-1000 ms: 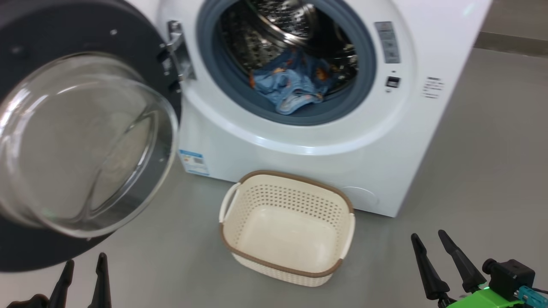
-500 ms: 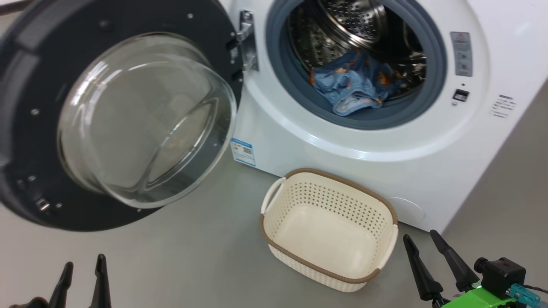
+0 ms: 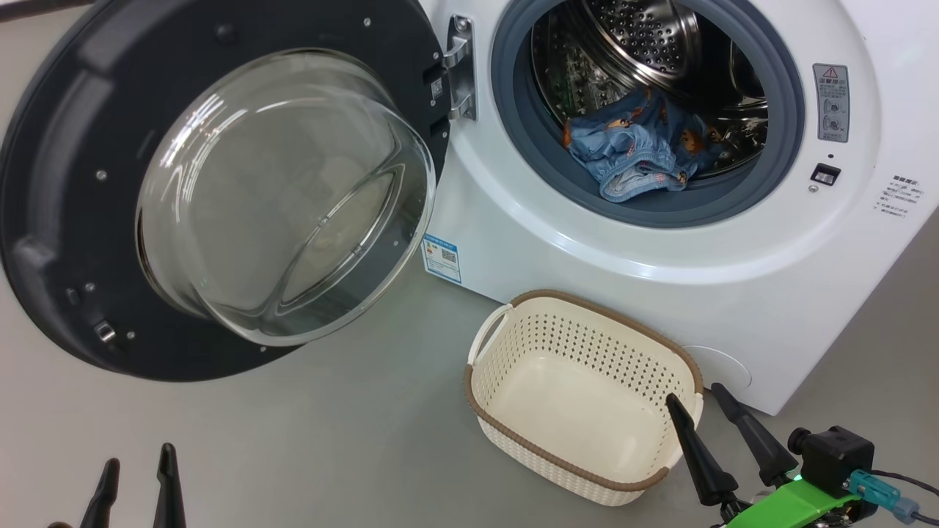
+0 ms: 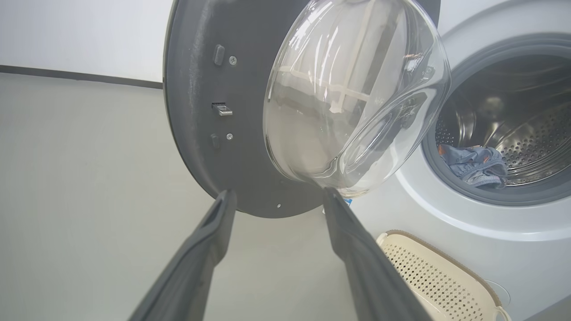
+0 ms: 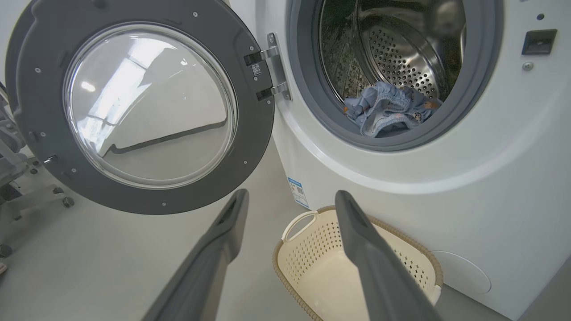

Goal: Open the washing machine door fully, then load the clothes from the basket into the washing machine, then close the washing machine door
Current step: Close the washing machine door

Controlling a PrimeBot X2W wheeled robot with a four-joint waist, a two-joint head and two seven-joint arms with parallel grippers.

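Head view: right claw (image 3: pixel 693 394) now at basket (image 3: pixel 587 345)

A smooth grey floor (image 3: pixel 330 440) lies evenly lit. At its far edge runs a dark strip (image 4: pixel 67 75), white wall (image 4: pixel 67 31) above. On it stands perhaps a chair's wheeled base (image 5: pixel 67 202).

Bright, even indoor light; soft shadows on the floor (image 3: pixel 352 440); pale reflections streak the glass of the washing machine door (image 5: pixel 147 102); the steel drum (image 5: pixel 401 49) glints; wrist views bow at the edges; head view sharp.
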